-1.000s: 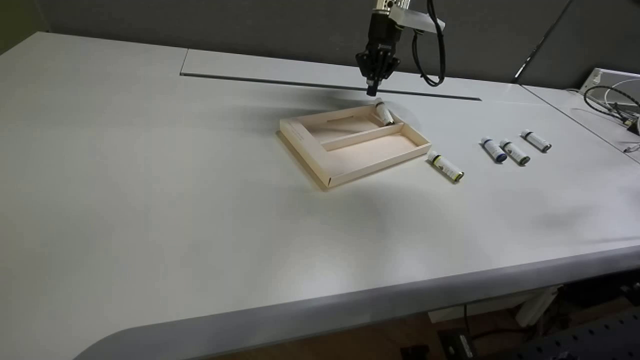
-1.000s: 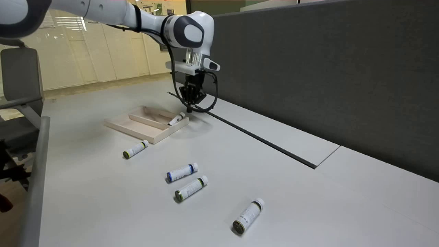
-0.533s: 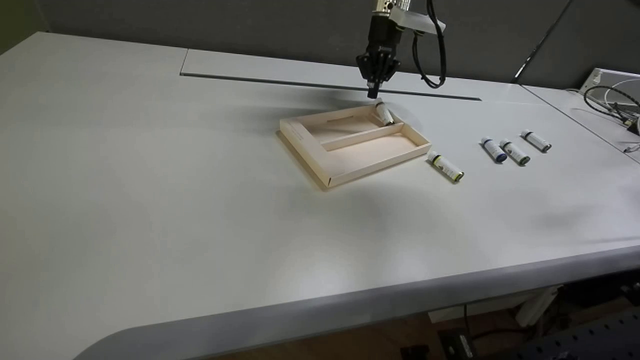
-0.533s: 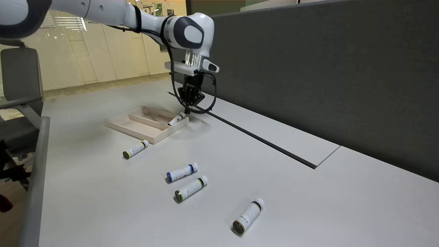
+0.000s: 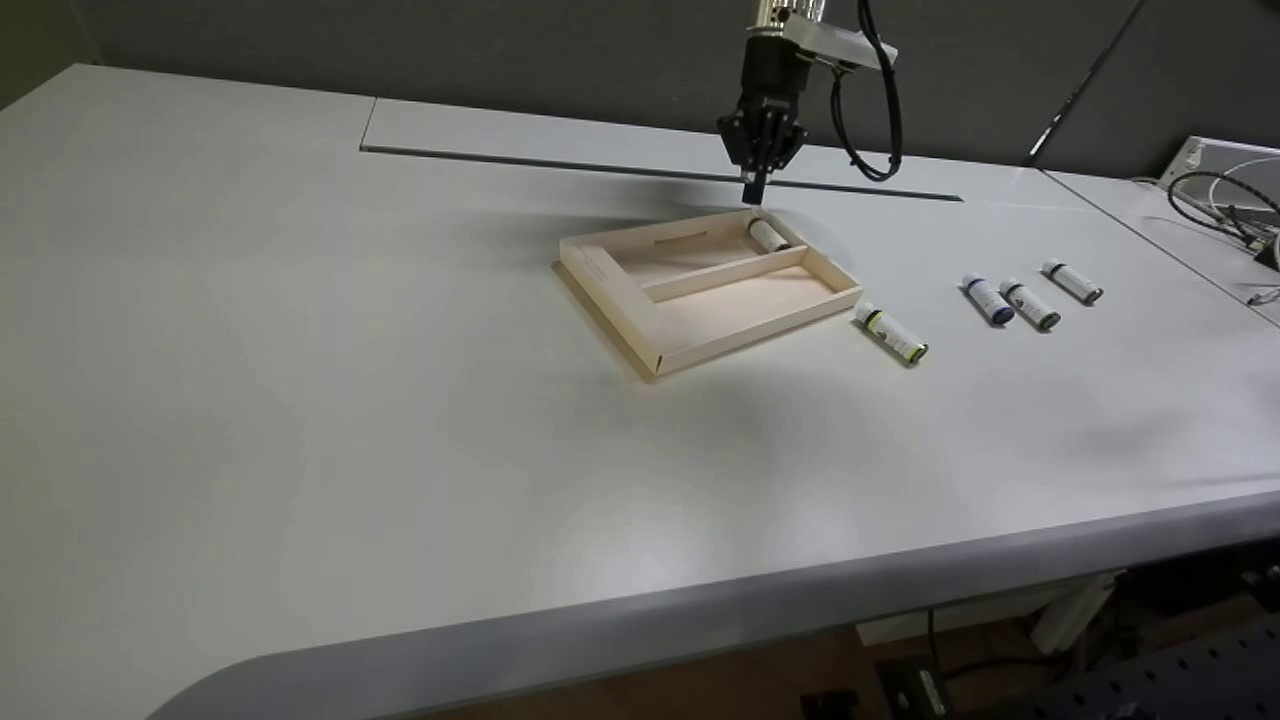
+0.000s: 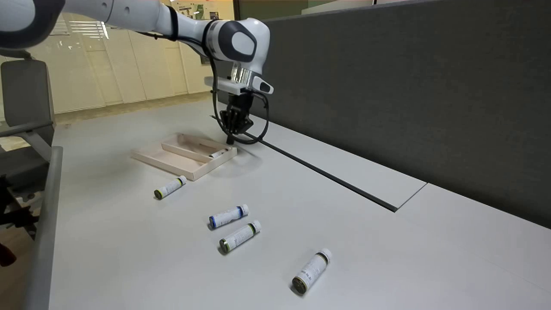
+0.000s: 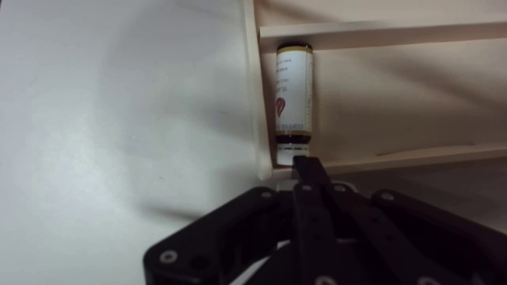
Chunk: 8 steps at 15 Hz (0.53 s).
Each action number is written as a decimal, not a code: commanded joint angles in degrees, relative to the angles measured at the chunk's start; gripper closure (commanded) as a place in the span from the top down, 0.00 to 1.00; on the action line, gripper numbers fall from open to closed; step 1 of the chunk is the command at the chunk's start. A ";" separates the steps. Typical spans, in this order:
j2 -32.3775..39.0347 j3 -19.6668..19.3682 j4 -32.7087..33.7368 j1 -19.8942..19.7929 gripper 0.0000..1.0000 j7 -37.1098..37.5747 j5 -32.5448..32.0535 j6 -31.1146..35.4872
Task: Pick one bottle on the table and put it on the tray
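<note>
The bottle [image 7: 294, 89] wore a white label [image 7: 298, 79] with a reddish mark [image 7: 279, 107] and print too blurred to read surely. It lay in the tray [image 5: 622, 298], alongside an end wall, between the divider [image 7: 380, 33] and the outer side. Four more bottles [image 6: 312, 271] lay on the pale table [image 6: 379, 249] near a dark grey partition [image 6: 409, 86]. The hand [image 7: 305, 166] pointed down near the cap [image 7: 286, 155], fingers [image 7: 312, 172] together; contact there was unclear.

White bottle [image 7: 294, 95] with ochre bands and a red motif, cream-beige tray [image 5: 725, 275], black fingers [image 7: 313, 172].
</note>
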 commanded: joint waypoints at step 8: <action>-1.42 -0.25 8.44 -1.49 0.00 4.37 -1.52 -4.98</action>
